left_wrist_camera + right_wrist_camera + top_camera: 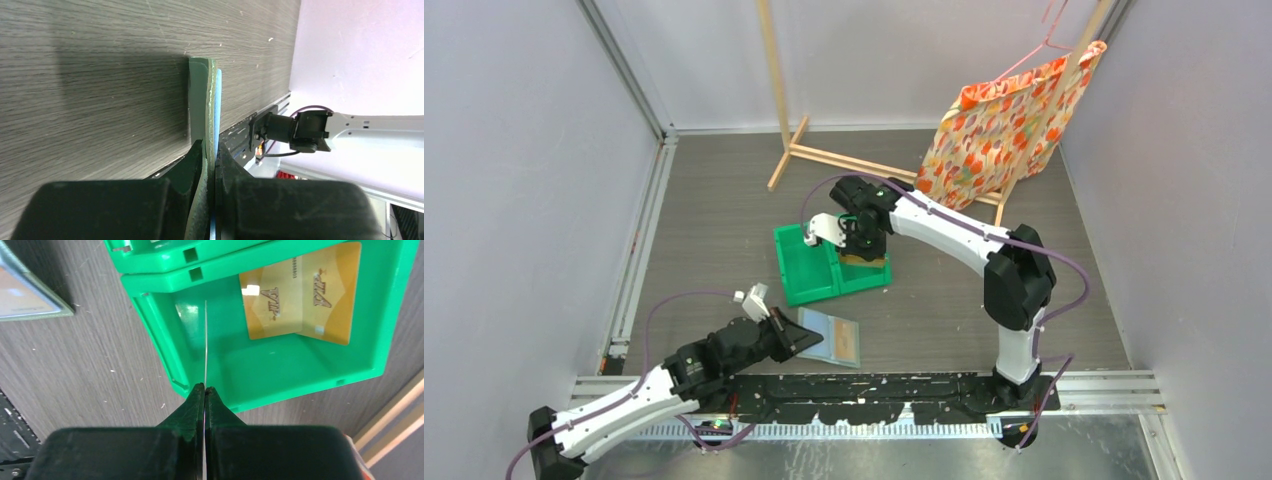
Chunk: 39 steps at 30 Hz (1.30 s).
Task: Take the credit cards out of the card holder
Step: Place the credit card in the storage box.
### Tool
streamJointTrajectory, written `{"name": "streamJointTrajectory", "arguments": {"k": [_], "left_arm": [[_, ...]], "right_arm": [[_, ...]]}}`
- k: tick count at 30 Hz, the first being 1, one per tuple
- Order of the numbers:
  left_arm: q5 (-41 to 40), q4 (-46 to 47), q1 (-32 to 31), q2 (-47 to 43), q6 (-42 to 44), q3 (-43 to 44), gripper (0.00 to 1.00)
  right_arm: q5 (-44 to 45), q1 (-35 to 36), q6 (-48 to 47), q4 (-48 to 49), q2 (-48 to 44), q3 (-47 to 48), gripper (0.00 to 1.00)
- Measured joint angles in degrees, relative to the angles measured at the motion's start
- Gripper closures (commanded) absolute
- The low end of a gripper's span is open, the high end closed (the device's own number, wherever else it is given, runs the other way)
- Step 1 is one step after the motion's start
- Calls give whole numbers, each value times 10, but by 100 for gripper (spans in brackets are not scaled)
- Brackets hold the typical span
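The card holder (829, 335) hangs open above the table, pale blue inside, with a tan credit card (849, 345) showing in a slot. My left gripper (796, 335) is shut on its left flap. In the left wrist view that grey-green flap (202, 100) runs edge-on out of the left gripper (215, 160). My right gripper (861, 245) hovers over the green bin (809, 275). This gripper (205, 387) is shut on a thin credit card (205, 340) seen edge-on. Two gold credit cards (272, 305) lie overlapping in the bin's compartment (280, 365). A corner of the card holder (25, 295) shows at the upper left.
A wooden rack (789, 150) stands behind the bin. An orange patterned cloth (1004, 125) hangs from it at the back right. A metal rail (639, 250) runs along the left wall. Walls close in both sides.
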Motion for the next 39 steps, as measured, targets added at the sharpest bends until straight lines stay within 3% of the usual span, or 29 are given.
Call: {"name": "streamJointTrajectory", "arguments": {"k": [16, 39], "left_arm": [[-9, -14, 0, -134, -9, -1, 99], [-9, -14, 0, -141, -9, -1, 100]], "right_arm": [[90, 38, -40, -66, 109, 136, 99], [92, 30, -77, -78, 177, 169, 99]]}}
